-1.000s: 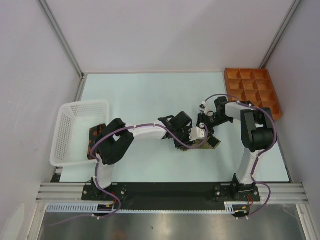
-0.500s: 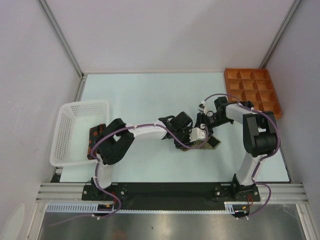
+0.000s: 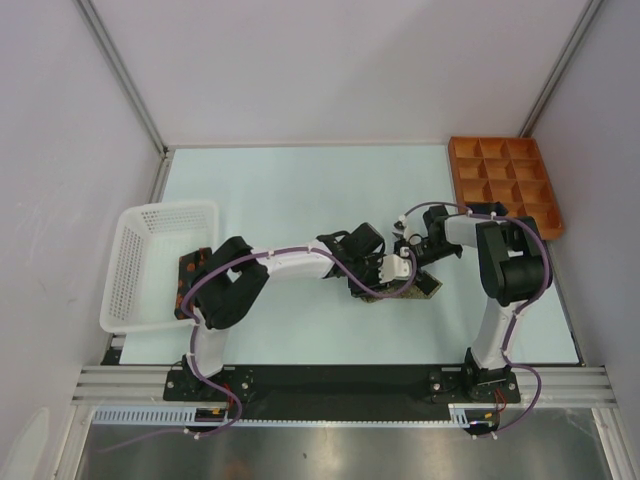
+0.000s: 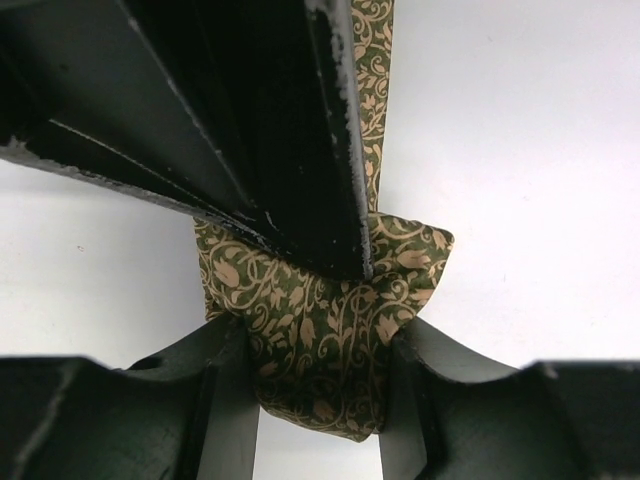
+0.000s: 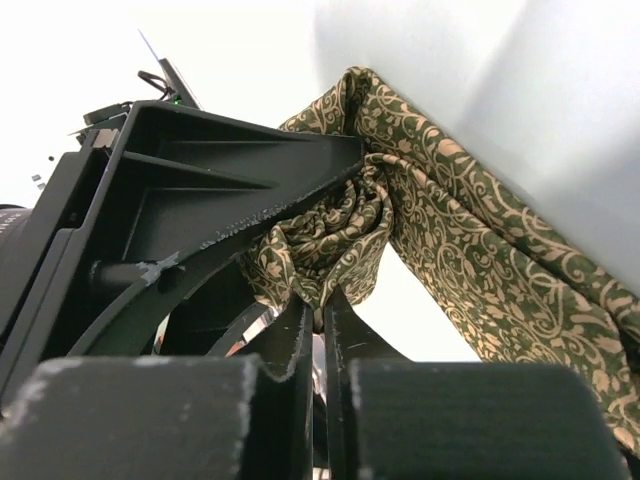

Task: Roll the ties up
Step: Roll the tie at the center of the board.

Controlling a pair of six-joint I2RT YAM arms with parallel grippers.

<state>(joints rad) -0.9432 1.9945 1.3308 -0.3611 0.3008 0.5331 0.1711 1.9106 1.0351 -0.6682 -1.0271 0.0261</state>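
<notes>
Left gripper [image 4: 315, 400]: jaws clamp the rolled end from both sides.
Right gripper [image 5: 322, 310]: jaws almost together, pinching the same fabric.
Olive tie [image 5: 450, 230]: mid-table, between both grippers.
Progress: likely early; one end rolled, long tail loose.
Surface: pale table [image 3: 300, 190]; white basket [image 3: 160, 215] left, orange tray [image 3: 490, 140] far right.
Room: plain grey walls [image 3: 340, 70].

Left arm [image 3: 270, 262]: elbow folded back by its base, forearm stretched level toward the tie [image 4: 320, 330]. Its left gripper [image 4: 318, 350] presses the tie's rolled bundle from both sides.

Right arm [image 3: 510, 262]: standing upright, wrist bent across to the same bundle. Its right gripper [image 5: 322, 305] has jaws almost touching, pinching a fold of the tie.
</notes>
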